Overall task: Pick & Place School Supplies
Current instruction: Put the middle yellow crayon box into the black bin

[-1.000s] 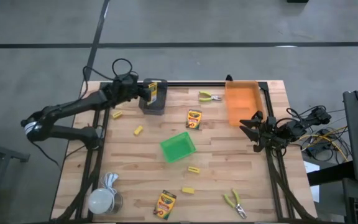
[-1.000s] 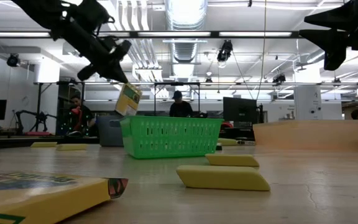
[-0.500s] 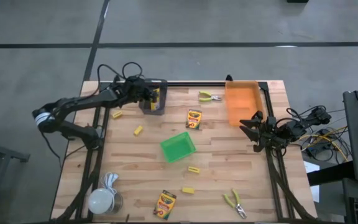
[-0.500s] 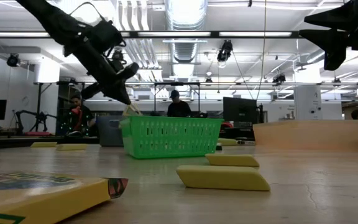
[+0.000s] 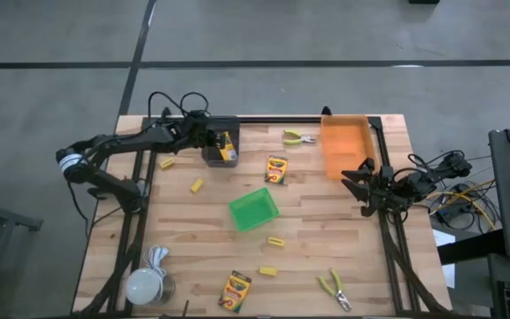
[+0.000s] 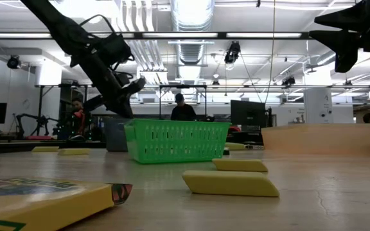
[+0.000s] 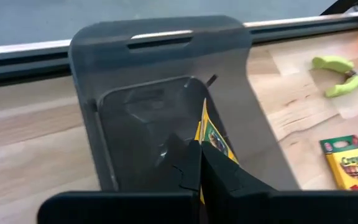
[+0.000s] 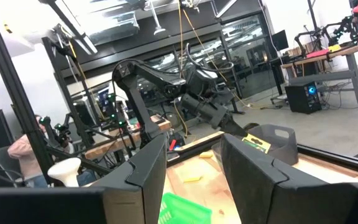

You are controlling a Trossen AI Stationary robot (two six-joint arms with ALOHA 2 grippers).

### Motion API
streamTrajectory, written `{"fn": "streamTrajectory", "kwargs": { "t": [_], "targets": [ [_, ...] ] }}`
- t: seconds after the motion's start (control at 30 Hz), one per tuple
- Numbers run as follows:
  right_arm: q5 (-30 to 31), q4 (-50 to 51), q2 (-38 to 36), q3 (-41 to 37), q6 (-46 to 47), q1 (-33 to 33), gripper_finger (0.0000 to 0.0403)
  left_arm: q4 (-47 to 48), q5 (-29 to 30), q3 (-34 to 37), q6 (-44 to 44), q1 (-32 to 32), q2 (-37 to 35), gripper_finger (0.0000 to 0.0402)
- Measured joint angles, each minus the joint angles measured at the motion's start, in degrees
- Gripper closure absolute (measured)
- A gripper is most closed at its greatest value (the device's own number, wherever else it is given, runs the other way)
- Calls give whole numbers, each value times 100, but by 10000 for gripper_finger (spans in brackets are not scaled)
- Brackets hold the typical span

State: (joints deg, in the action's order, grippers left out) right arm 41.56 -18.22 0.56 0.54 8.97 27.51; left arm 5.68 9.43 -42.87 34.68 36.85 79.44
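My left gripper [image 5: 212, 142] reaches down into the grey bin [image 5: 220, 160] at the table's far left and is shut on a yellow-and-green crayon box [image 7: 215, 137]. In the low view this gripper [image 6: 128, 96] dips behind the green basket [image 6: 175, 141], which hides the box. My right gripper [image 5: 359, 182] hovers open at the table's right edge, touching nothing. Two more crayon boxes [image 5: 276, 168] [image 5: 235, 291], two yellow-handled pliers [image 5: 299, 136] [image 5: 335, 288] and several small yellow blocks [image 5: 197, 185] lie flat on the table. My left gripper pinches the crayon box between its two fingers [image 7: 186, 163], on the box's near end [image 7: 201, 134]. The fingers slant down into the bin from the table's left side. The box stands on edge inside the grey bin [image 7: 160, 32], tilted; whether its far end touches the bin's floor, I cannot tell.
The green basket [image 5: 253, 209] sits mid-table and an orange bin [image 5: 345, 146] at the far right. A white round object [image 5: 146, 283] stands at the near left corner. Yellow blocks [image 5: 276, 241] [image 5: 267, 270] lie near the basket's near side.
My left gripper has moved down and slightly toward the table's right, carrying the crayon box from above the grey bin down into it. In the low view the box has dropped out of sight behind the green basket.
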Motion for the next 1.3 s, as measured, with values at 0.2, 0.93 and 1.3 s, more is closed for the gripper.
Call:
{"fn": "streamTrajectory", "kwargs": {
  "t": [0.2,0.93,1.3],
  "targets": [
    [2,1,0,0,2,-1,255,92,-207,2,36,136,158,389],
    [2,0,-2,1,2,-2,255,318,-534,2,23,310,208,356],
    [1,0,-1,-1,1,0,255,306,-584,2,33,310,208,333]
  ]
}}
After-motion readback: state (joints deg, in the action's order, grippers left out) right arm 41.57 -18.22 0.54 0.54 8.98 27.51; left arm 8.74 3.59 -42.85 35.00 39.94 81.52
